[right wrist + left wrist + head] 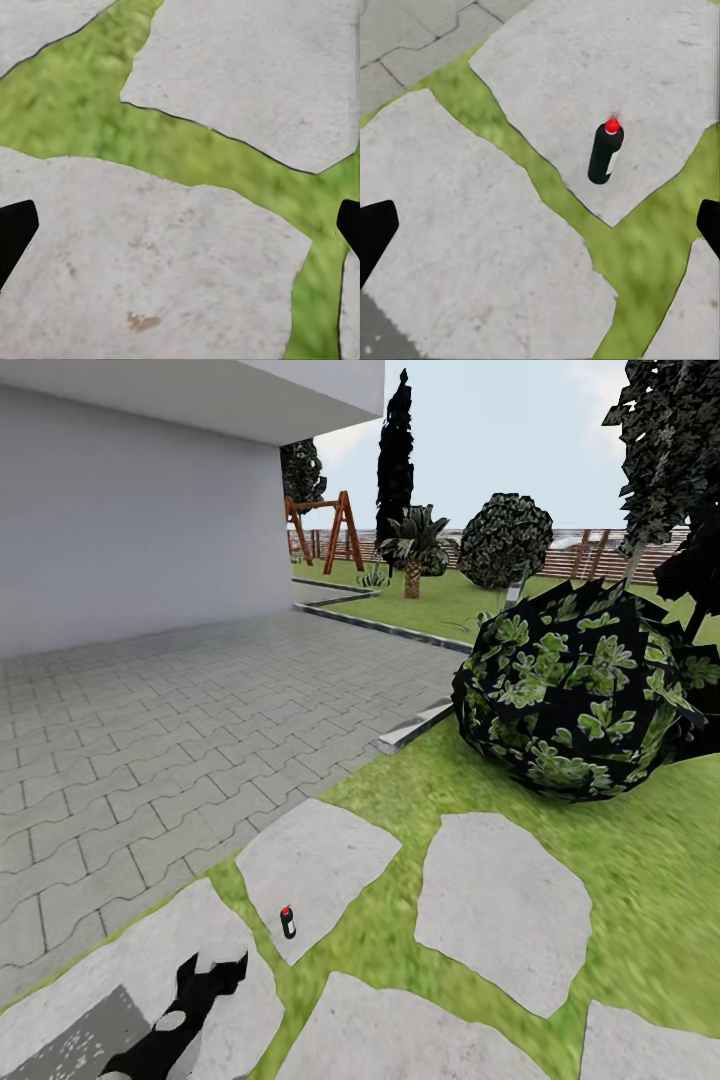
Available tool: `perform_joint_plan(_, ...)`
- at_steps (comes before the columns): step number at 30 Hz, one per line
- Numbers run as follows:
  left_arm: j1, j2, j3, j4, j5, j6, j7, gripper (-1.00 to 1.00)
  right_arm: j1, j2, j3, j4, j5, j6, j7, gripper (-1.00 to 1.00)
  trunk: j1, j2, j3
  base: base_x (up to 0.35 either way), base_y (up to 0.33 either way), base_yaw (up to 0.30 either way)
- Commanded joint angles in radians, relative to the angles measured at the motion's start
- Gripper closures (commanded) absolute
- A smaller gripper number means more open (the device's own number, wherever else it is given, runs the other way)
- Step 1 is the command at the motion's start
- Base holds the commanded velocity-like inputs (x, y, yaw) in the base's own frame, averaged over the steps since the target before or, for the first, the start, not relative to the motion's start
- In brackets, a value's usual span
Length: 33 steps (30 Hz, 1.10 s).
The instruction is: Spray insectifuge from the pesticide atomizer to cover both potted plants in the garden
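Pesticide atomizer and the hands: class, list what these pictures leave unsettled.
- Pesticide atomizer: label text too small in the left wrist view; a mere speck in the head view.
- Left hand: fingers cut by the picture's edges.
- Right hand: fingers likewise cut off.
- Round bush: hides the lawn behind it in the head view.

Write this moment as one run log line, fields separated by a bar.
phase: approach | pesticide atomizer: upright on stepping stone, red cap, not held | left gripper: open, short of bottle | right gripper: open, empty

Black left arm (170, 1025), grey patches, black claw fingertips (375, 232)
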Motion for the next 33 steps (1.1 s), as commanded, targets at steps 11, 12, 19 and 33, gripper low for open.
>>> perform_joint_plan(11,-0.08,-0.036,0.002,-0.004,-0.008,0.07,0.123,-1.0,-0.058,-0.038,0.001,-0.365,-0.005,0.29,-0.083,-1.0,0.0,0.0,-0.001,0.0,0.0,0.0)
perform_joint_plan(12,-0.077,-0.037,0.0,0.005,-0.009,0.031,0.125,-1.0,-0.062,-0.038,0.005,-0.362,-0.003,0.294,-0.085,-1.0,0.0,0.0,-0.001,0.048,0.021,0.0)
perform_joint_plan(19,-0.076,-0.051,-0.002,0.009,-0.013,-0.009,0.123,-1.0,-0.063,-0.037,0.008,-0.291,-0.002,0.297,-0.085,-1.0,0.0,0.0,-0.001,0.262,0.168,-0.004)
perform_joint_plan(33,-0.074,-0.05,-0.005,0.007,-0.035,-0.015,0.121,-1.0,-0.063,-0.036,0.008,-0.258,-0.002,0.295,-0.086,-1.0,0.0,0.0,-0.001,0.132,0.11,-0.248)
